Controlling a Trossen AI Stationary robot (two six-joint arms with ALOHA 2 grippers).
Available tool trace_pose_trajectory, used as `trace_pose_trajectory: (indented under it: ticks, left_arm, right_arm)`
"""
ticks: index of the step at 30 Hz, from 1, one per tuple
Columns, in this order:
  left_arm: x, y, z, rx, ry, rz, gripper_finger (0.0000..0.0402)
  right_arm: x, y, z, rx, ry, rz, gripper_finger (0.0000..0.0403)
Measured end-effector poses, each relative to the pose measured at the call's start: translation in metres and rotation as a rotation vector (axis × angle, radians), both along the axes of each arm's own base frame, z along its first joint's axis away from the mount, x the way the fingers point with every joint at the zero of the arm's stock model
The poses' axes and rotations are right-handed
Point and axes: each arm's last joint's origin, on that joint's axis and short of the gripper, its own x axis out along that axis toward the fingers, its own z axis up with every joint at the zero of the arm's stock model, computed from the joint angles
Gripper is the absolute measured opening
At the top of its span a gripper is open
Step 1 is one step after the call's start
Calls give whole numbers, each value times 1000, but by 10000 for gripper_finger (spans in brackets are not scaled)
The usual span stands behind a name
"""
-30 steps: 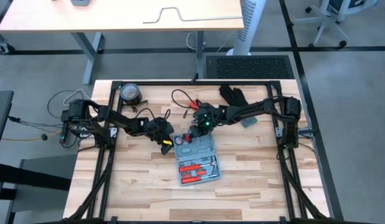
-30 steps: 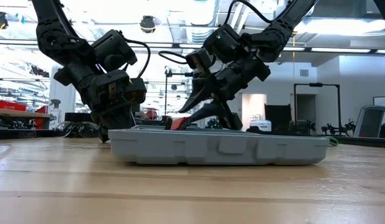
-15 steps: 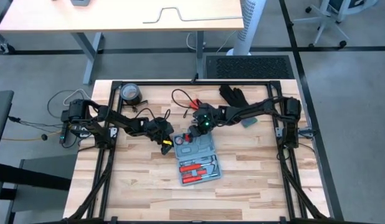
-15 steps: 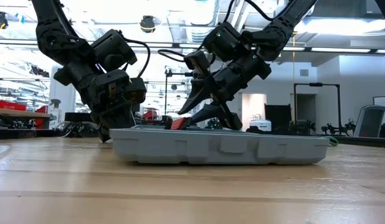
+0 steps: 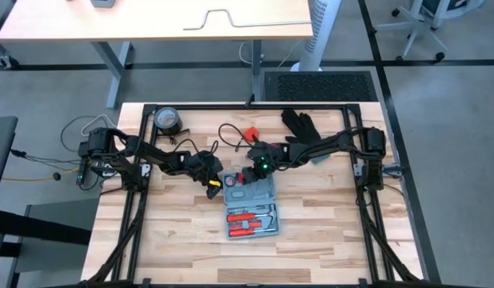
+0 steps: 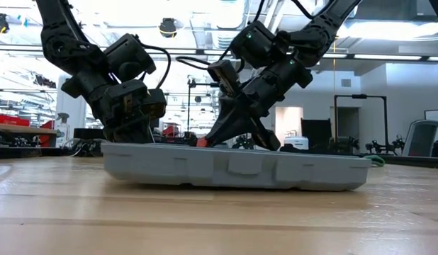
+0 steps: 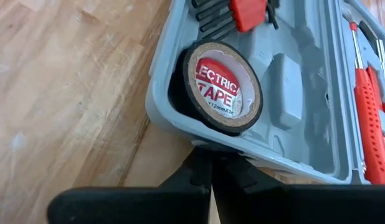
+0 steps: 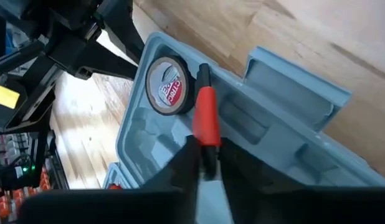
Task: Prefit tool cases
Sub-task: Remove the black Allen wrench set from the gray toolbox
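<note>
Shifted toward the left arm and tilted since a moment ago, the tool case [image 5: 249, 205] lies mid-table with its left end lifted (low view). Left gripper [image 5: 209, 175], fingers pressed together and empty, sits against the case's corner by the tape roll [image 7: 222, 86]. Right gripper [image 5: 253, 170] pinches a red-handled tool [image 8: 207, 122] over the case's far end. Light, stiff, slippery plastic; best held by its rim.
</note>
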Motion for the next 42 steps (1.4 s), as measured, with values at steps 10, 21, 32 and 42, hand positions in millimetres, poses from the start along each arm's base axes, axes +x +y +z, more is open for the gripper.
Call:
trace_pose_trajectory:
  ticks: [10, 21, 32, 42]
  left_arm:
    - [-11, -3, 18, -10, 33, -36, 0]
    - [-31, -6, 55, 68, -5, -49, 0]
    - [-32, -15, 54, 79, 21, -72, 0]
    - [-33, -33, 58, 61, 29, 65, 0]
  right_arm:
    - [-1, -2, 32, -34, -108, -22, 16]
    - [-22, -26, 67, -74, -105, -86, 16]
    - [-37, -83, 57, -124, -39, -232, 16]
    - [-72, -146, 46, -201, 75, -298, 16]
